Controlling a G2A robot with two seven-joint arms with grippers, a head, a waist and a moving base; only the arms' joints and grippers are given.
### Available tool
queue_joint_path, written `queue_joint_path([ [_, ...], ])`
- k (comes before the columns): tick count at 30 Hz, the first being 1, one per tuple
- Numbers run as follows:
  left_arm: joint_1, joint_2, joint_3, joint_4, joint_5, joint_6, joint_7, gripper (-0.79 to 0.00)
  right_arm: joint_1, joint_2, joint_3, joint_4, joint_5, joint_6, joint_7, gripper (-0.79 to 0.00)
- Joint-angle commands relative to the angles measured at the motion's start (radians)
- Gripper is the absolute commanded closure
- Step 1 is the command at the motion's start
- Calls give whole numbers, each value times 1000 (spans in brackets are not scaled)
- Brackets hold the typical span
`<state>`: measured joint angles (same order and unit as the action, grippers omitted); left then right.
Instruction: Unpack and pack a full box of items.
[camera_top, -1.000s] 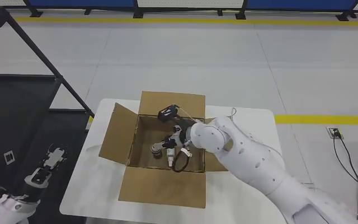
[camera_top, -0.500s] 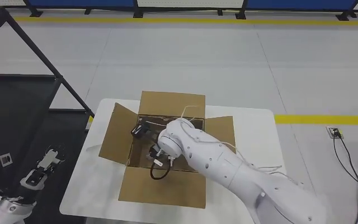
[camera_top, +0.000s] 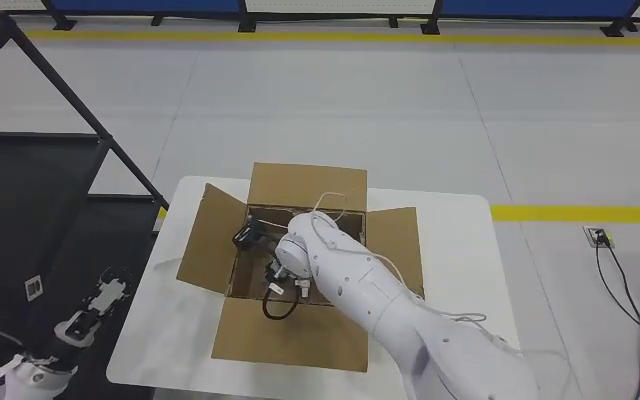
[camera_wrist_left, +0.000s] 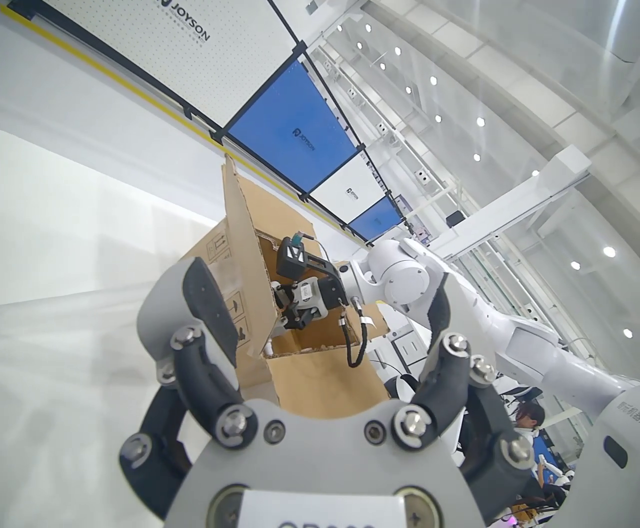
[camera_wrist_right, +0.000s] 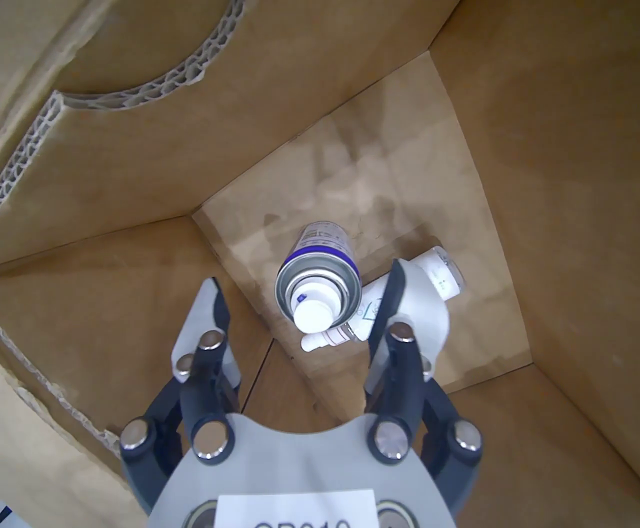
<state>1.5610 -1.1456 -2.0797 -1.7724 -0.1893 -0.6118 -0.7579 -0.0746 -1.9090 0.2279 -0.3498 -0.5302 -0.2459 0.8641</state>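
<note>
From the top we see the right arm (camera_top: 340, 280) bent down into the box (camera_top: 305, 185) on the desk (camera_top: 450, 250), while the left claw (camera_top: 100, 298) hangs off the desk's side, well apart. At the left wrist that claw is spread and empty, the box far off. At the right wrist the right claw (camera_wrist_right: 305, 285) is spread and empty too. The can (camera_wrist_right: 322, 240) stands upright straight below it, axis pointing up between the fingers, a bottle (camera_wrist_right: 442, 280) lying flat beside it, so we judge a straight descent by the right arm.
</note>
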Motion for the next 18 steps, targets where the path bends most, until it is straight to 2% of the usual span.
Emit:
queue_joint_path([
  [1,-2,3,2,2,1,2,-2,-785,0,-12,3,29,-4,-6,-16,-376],
  [6,-5,8,6,5,3,3,2,-785,0,-39,10,81,-11,-19,-27,-345],
  [7,-6,9,8,6,4,4,3,-785,1,-43,11,88,-12,-23,-29,-305],
  [8,-7,10,9,7,5,4,5,-785,1,-47,13,96,-14,-26,-31,-203],
  [11,-8,13,13,11,6,6,9,-785,7,-56,18,111,-20,-34,-43,0],
  [18,-13,20,22,6,4,10,11,-785,29,-73,27,101,-48,-5,-54,0],
])
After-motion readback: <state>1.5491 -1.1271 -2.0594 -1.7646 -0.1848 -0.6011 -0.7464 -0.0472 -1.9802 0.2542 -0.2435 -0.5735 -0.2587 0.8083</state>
